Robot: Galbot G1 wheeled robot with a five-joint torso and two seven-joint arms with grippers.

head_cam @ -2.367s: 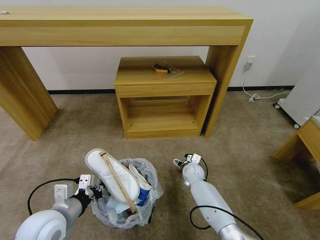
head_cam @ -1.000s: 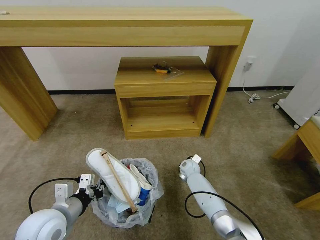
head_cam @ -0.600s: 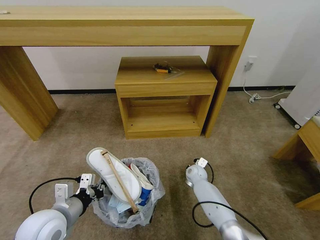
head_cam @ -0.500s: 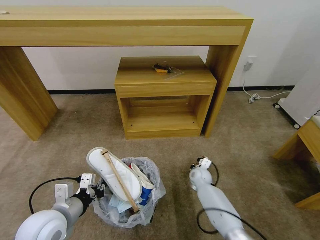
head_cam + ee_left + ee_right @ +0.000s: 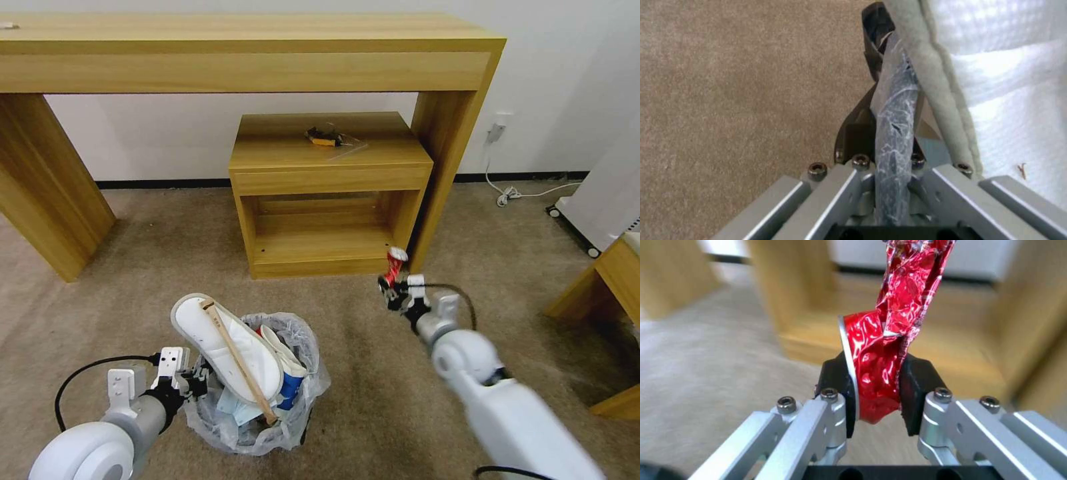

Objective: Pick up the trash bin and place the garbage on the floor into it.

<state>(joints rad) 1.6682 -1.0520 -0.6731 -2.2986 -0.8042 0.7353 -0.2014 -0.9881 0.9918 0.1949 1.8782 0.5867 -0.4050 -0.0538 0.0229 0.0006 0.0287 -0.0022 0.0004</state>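
Crushed can (image 5: 882, 350) red; floor (image 5: 167, 253) beige-tan.

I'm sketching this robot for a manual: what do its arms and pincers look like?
Both arms are smooth, glossy white tubes with rounded joints and a loose black cable looping alongside. The left pincer and right pincer sit on dark wrists with white brackets. Up close, each pincer has silver aluminium linkage bars fixed with hex screws, and the right one's black fingers are blocky pads.

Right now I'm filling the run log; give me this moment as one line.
left gripper: shut on rim of bag-lined black trash bin | right gripper: shut on crushed red can, raised above beige carpet
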